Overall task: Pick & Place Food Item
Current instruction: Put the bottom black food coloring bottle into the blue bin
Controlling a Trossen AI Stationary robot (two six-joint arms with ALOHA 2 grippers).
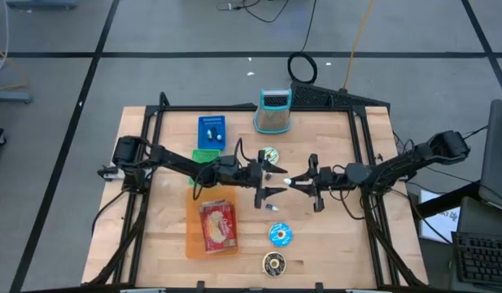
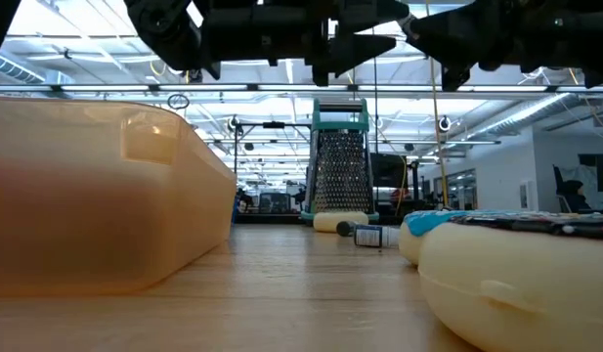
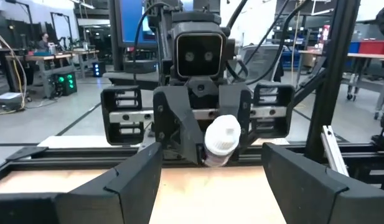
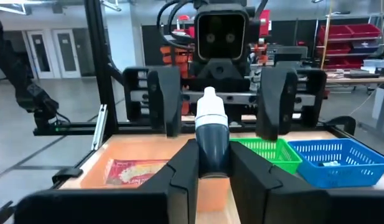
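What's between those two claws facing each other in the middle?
A small bottle with a white cap, held by the right gripper and pointed at the open left gripper. The overhead view shows another small bottle on the table beneath them.

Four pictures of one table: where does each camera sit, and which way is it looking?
High view: above the wooden table, straight down; both arms, orange tray.
Low view: at tabletop height, level towards the metal box grater; arms overhead.
Left wrist view: on the left arm, facing the right gripper.
Right wrist view: on the right arm, facing the open left gripper.
Shared: the wrist views both show the white-capped dark bottle held by the right gripper.
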